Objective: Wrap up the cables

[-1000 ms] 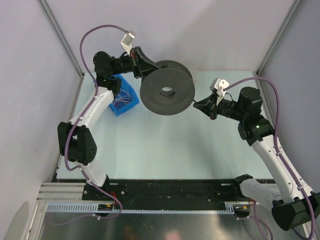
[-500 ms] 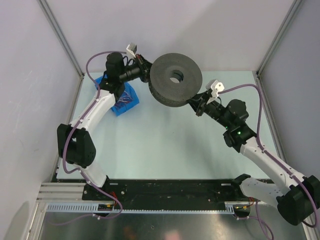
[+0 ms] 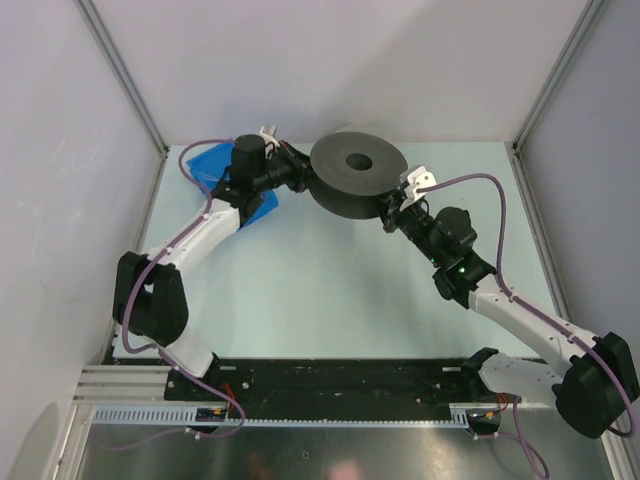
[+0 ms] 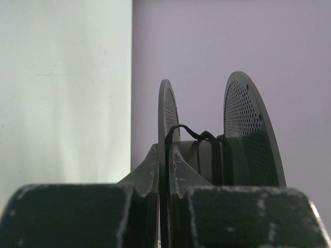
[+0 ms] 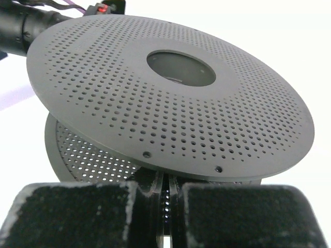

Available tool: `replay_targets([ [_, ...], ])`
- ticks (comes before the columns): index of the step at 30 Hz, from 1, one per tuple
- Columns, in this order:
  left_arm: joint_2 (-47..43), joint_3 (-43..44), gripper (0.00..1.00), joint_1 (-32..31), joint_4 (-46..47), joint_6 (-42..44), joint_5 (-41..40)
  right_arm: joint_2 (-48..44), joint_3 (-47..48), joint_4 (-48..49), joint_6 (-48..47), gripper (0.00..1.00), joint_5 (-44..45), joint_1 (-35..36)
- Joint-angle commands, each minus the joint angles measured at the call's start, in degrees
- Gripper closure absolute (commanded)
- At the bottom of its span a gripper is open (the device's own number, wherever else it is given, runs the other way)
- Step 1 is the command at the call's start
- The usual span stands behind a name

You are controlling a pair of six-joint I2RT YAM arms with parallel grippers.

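Observation:
A dark grey perforated spool (image 3: 357,172) is held off the table at the back, its flanges nearly level. My left gripper (image 3: 300,176) is shut on the edge of one flange (image 4: 164,119), its fingers clamped on either side of it (image 4: 166,155). Thin black cable (image 4: 213,150) is wound in several turns round the hub, and one strand loops over towards the gripped flange. My right gripper (image 3: 388,208) sits at the spool's right rim, just under the upper flange (image 5: 170,98). Its fingers (image 5: 166,181) are closed to a thin dark slit, seemingly on the cable's end.
A blue bin (image 3: 212,163) lies on the pale table (image 3: 320,290) at the back left, under the left arm. Grey walls with metal posts close in the back and sides. A black rail (image 3: 330,375) runs along the near edge.
The spool has tipped from facing the camera to lying nearly level. The right gripper has moved left and back, up to its rim.

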Motion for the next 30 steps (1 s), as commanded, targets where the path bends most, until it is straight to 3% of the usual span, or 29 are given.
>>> replay_targets([
  [1,-2.73,-4.45,1.0,-4.41,6.62,5.35,-5.54,0.45,-0.74,3.49,-2.25,1.0,-0.74,1.98],
  [10,0.18,-8.44,1.0,-8.36,11.65,11.05,-9.25,5.92,-3.98,5.46,-8.6,1.0,0.85,0.53],
  [19,9.19,-11.39,1.0,-8.86,18.81,12.0,-5.38,11.5,-8.36,10.06,-14.58,1.0,-2.34,-2.1],
  [30,21.48,-8.28,1.0,-10.39,25.28,12.88,-4.44,23.9,-9.46,17.61,-18.44,1.0,-7.31,-6.23],
])
